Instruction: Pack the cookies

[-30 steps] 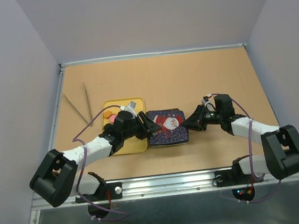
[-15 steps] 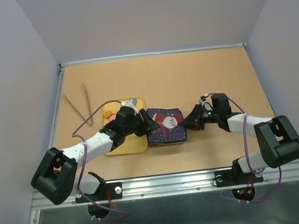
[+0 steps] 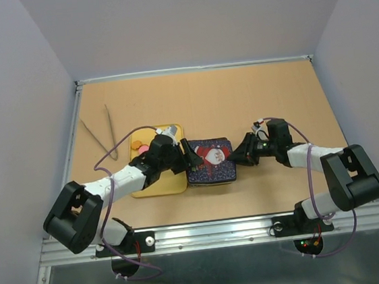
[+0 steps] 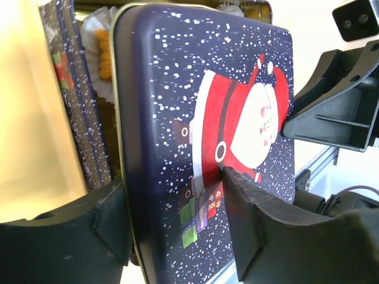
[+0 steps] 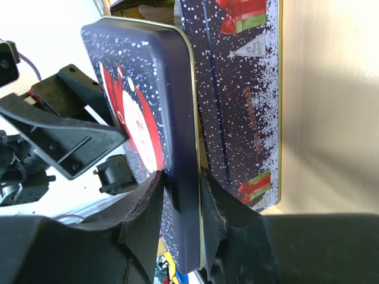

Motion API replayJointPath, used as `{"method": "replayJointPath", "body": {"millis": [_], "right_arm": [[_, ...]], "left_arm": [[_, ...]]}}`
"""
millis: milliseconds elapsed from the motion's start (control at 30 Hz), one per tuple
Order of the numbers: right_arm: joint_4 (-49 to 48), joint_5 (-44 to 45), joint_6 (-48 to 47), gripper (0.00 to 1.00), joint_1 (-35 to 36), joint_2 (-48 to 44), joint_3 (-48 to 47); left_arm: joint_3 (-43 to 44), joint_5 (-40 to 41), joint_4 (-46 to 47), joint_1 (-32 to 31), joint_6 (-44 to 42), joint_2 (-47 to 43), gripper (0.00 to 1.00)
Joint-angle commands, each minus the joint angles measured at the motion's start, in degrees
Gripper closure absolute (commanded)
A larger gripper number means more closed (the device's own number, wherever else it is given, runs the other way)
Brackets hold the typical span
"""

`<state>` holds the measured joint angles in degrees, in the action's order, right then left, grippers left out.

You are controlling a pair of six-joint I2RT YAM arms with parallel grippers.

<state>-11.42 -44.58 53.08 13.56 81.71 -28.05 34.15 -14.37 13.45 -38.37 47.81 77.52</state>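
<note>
Lid, one, pinched by right gripper; cookies perhaps five.

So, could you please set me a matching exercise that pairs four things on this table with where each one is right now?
Things:
1 Santa tin lid
2 tongs
3 yellow tray
4 orange cookies

Places:
A in a white paper cup
B gripped at one edge by the right pincer
C lying alone near the table's left edge
D flat on the table, just left of the lid

Pairs: 1-B, 2-C, 3-D, 4-A
</note>
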Motion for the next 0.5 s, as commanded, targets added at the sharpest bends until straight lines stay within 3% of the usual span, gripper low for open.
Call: {"method": "replayJointPath", "body": {"millis": [0,167,467], "right_arm": [[1.49,4.94,-3.42,0.64,0.5,0.99,-2.0],[1.58,4.85,-3.16,0.62,0.5,0.64,-2.71],[1.66,5.29,-2.81,0.6,0.5,1.78,-4.46]], "left_arm": [[2.24,3.21,-2.46,1.1,-5.71,-1.58,0.27],[2.06,3.74,-4.05,2.68,-6.85,-3.6,0.22],[-0.04,4.44,-5.54,4.0,-7.73,-5.79,0.21]]}}
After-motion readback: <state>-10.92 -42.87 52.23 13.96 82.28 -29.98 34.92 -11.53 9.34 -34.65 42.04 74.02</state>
